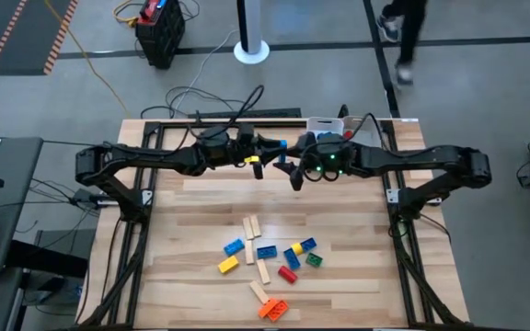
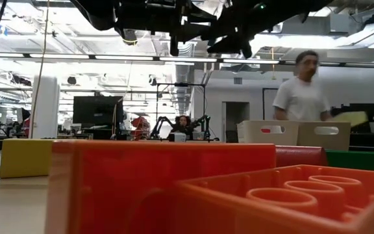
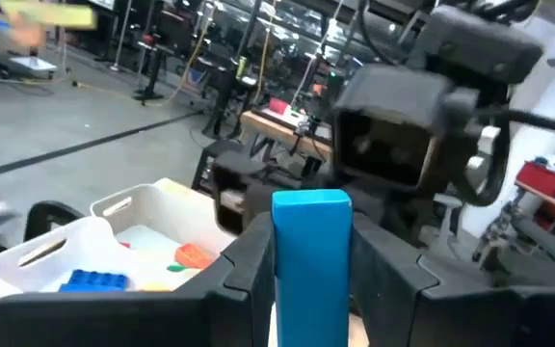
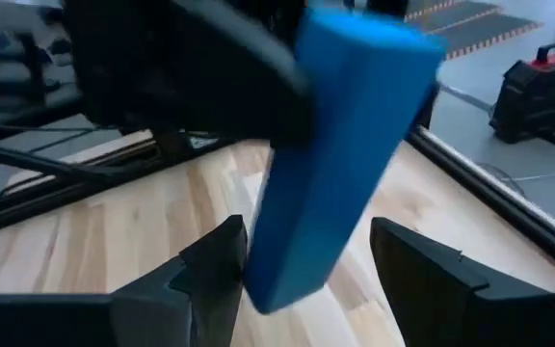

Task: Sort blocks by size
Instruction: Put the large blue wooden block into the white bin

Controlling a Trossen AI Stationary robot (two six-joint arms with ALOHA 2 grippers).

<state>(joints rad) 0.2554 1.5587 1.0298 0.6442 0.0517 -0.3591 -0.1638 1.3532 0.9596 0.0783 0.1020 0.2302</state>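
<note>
My left gripper [image 1: 270,154] is shut on a long blue block [image 3: 311,251] high above the far middle of the table. My right gripper [image 4: 306,280] faces it, open, with its fingers [image 4: 422,275] on either side of the block's free end [image 4: 282,275]; I cannot tell whether they touch it. The other blocks [image 1: 267,267] lie loose on the near middle of the table: blue, yellow, red, green and orange bricks and pale wooden bars. In the low view an orange brick [image 2: 284,195] fills the foreground. My left gripper pinches the blue block between its two fingers [image 3: 244,265], one on each of two opposite long sides [image 3: 282,280]. The block stands upright across the fingers and sticks out above and below them. It is lifted clear of the table.
White trays [image 1: 325,124] stand at the far edge, right of the middle; one [image 3: 75,255] holds a blue brick and an orange piece. Bare wood lies between the arms and the loose blocks. A person [image 2: 302,91] stands beyond the table.
</note>
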